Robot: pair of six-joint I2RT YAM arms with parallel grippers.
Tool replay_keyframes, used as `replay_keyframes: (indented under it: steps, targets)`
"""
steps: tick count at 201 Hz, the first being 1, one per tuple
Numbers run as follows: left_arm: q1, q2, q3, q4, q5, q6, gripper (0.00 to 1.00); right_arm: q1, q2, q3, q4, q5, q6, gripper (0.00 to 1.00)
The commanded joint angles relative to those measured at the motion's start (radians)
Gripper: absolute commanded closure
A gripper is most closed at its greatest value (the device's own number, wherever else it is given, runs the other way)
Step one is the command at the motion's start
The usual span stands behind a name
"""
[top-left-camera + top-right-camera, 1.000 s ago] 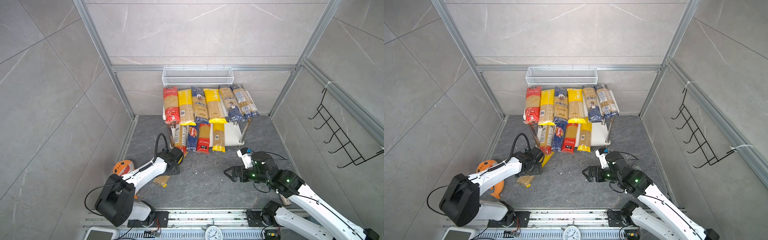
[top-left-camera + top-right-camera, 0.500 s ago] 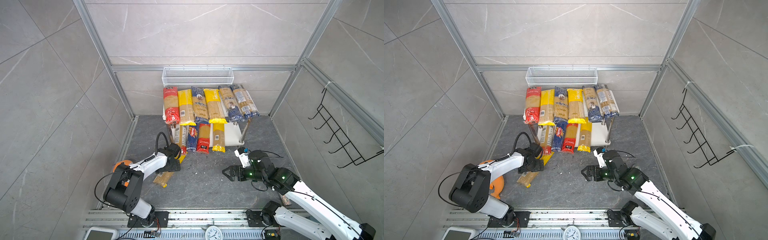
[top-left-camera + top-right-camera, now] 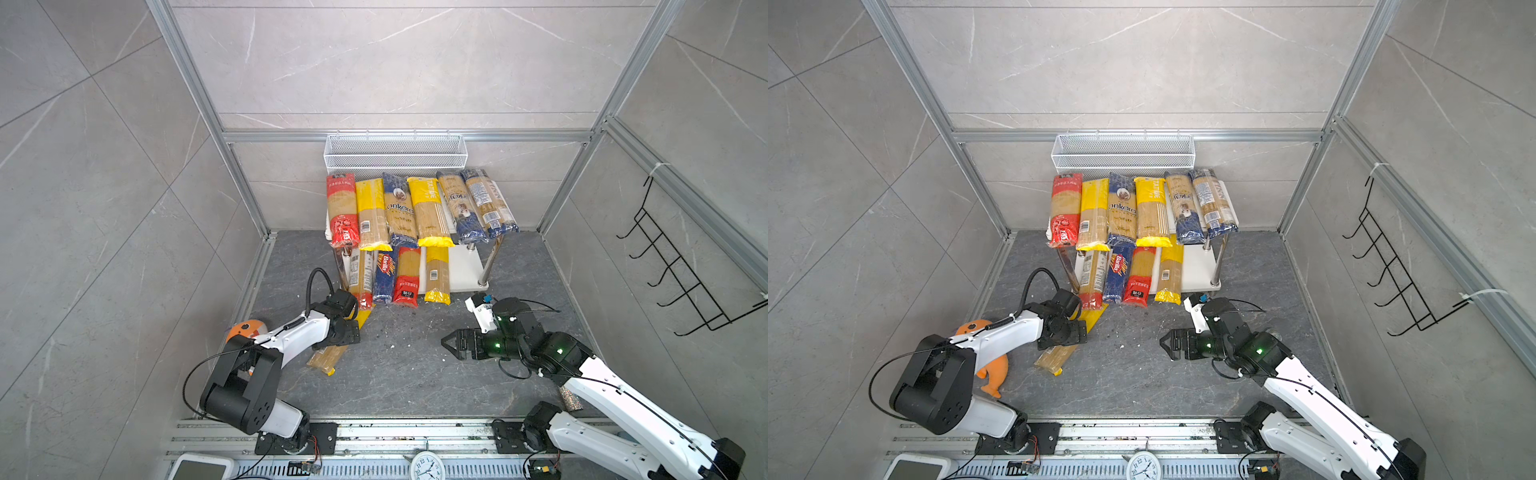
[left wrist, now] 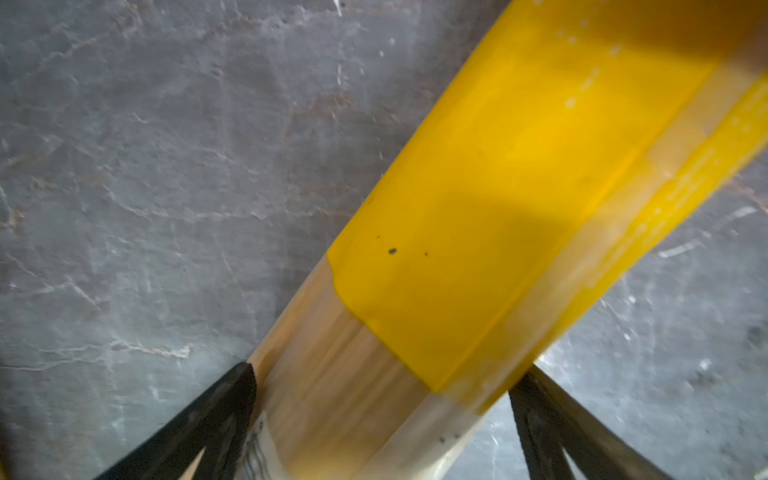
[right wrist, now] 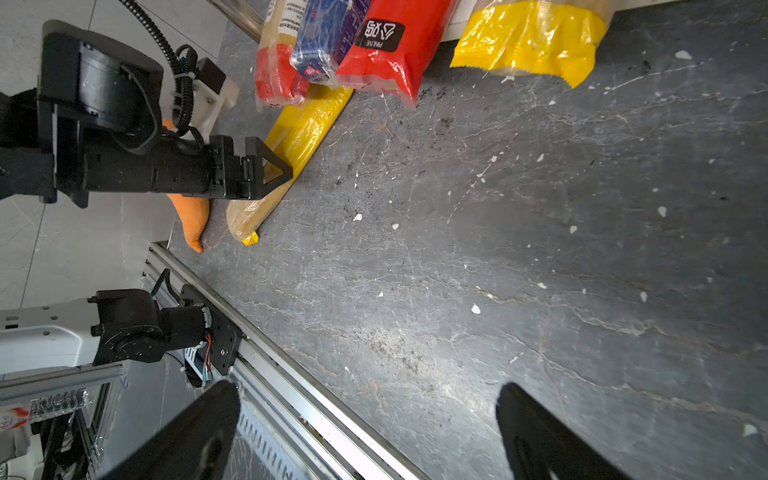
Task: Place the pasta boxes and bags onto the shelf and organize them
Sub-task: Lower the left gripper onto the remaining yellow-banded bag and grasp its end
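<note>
Left gripper [image 4: 384,374] straddles a clear-film spaghetti packet [image 4: 478,199] with yellow ends, lying slantwise on the grey floor [image 3: 415,374] before the white two-tier shelf [image 3: 465,270]; pinching or just touching, unclear. Arm hides its middle. Right gripper [image 5: 368,388] gapes wide.

An orange plush [image 3: 995,365] lies at the floor's [image 3: 1142,374] left edge. A wire basket [image 3: 1123,151] hangs on the back wall and a black hook rack [image 3: 1401,266] on the right wall. A clock [image 3: 1144,465] sits by the front rail.

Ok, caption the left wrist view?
Left pincer straddling a long clear-film spaghetti packet with a yellow end, on grey stone-look floor.
</note>
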Motion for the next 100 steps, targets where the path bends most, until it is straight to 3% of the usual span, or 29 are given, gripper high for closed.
replay_keyframes:
  steps: [1, 54, 100]
  targets:
    - [-0.066, -0.075, -0.034, -0.043, 0.066, -0.078, 0.07, 0.005, -0.014, 0.022, 0.011, -0.014, -0.001, 0.0]
    - [-0.225, -0.171, 0.012, -0.126, 0.013, -0.149, 0.07, 0.005, -0.052, 0.02, -0.016, -0.024, 0.013, 0.0]
    - [-0.263, -0.188, -0.011, -0.184, -0.105, -0.176, 0.0, 0.005, -0.1, 0.012, -0.038, -0.02, 0.02, 0.0]
